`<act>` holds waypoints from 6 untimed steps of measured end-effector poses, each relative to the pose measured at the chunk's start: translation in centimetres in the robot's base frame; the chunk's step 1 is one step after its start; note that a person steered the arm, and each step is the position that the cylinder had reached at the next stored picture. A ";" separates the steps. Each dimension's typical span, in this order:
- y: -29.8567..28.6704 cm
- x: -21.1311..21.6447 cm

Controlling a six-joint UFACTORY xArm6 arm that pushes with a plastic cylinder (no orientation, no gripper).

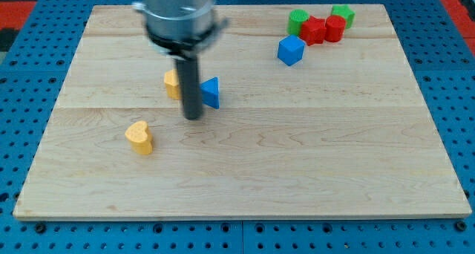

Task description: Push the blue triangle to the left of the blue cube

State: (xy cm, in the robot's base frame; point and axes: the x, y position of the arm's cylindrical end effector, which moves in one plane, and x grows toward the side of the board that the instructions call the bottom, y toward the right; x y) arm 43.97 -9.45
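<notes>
The blue triangle [211, 92] lies left of the board's middle. The blue cube [291, 50] sits toward the view's top right, well apart from it. My tip [193, 117] rests on the board just to the left of and slightly below the blue triangle, touching or nearly touching its left side. The rod hides part of a yellow block [172, 83] that lies just left of the triangle.
A yellow heart block [139, 137] lies at lower left. Two green blocks [298, 18] [343, 15] and two red blocks [312, 30] [335, 28] cluster at the view's top right, above the blue cube. The wooden board [297, 172] sits on a blue pegboard.
</notes>
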 end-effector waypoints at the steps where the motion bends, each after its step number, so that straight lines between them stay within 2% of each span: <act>1: 2.2 -2.7; 2: 6.2 -3.3; 4: 7.0 -0.4; 6: 17.0 -2.9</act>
State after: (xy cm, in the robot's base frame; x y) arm 41.10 7.56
